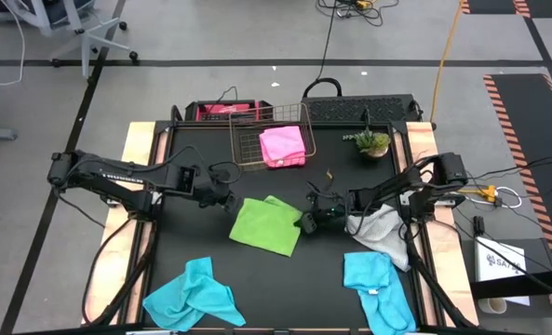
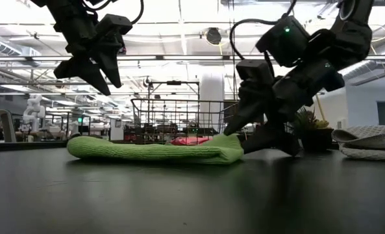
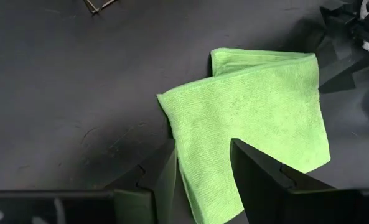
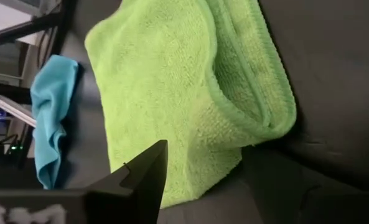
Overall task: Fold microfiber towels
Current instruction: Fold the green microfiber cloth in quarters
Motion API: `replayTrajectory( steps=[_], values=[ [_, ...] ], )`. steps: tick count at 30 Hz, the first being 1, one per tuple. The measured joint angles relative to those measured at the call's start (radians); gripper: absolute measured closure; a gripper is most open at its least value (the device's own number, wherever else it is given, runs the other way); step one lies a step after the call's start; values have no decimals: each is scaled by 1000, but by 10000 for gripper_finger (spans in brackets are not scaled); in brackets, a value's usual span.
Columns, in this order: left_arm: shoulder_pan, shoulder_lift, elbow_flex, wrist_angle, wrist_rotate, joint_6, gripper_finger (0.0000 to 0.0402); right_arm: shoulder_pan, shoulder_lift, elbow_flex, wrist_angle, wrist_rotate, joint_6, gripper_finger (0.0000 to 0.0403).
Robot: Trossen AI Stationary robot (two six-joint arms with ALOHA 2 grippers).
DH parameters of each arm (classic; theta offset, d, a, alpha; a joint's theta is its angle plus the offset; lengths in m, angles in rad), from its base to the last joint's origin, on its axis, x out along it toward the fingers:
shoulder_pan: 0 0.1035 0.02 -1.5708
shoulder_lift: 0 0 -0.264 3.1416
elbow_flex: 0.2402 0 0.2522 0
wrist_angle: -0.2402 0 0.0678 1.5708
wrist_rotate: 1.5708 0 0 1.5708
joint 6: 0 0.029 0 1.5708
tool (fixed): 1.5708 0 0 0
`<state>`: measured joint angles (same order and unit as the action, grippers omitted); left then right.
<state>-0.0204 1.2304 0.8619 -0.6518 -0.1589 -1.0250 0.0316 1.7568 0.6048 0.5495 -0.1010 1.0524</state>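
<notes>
In the low view, the lime green towel [image 2: 154, 152] hides most of the pink towel [image 2: 191, 140] behind it, and the picture's right edge cuts off the light grey towel [image 2: 369, 142]. In the high view, note that the bottom edge crops both turquoise towels, the left one [image 1: 194, 296] and the right one [image 1: 376, 290]. In the right wrist view, only one finger [image 4: 137, 176] of the right tool shows clearly, so you cannot read its second finger there.

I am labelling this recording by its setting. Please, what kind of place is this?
Probably a robotics lab or workshop, not a home. The black work table stands on a bare grey floor with loose cables and striped hazard tape, and the low view shows a large hall with ceiling strip lights.
</notes>
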Motion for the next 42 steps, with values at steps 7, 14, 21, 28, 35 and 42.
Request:
replayTrajectory(
  steps=[7, 14, 21, 28, 35, 42],
  values=[
    [0, 0, 0, 3, 0, -10, 247, -24, -3, 26, -16, -7, -22, 298],
    [0, 0, 0, 6, -20, -13, 247, -26, 0, 25, 32, 27, -80, 393],
    [0, 0, 0, 7, -21, -9, 247, -26, -138, 23, 6, 25, -113, 400],
    [0, 0, 0, 6, -24, -1, 247, -26, -437, 24, -225, 98, -187, 402],
    [0, 0, 0, 6, -25, 1, 247, -43, -729, 24, -463, 133, -211, 402],
    [0, 0, 0, 5, -25, 1, 247, -52, -880, 96, -731, 125, -202, 402]
  ],
)
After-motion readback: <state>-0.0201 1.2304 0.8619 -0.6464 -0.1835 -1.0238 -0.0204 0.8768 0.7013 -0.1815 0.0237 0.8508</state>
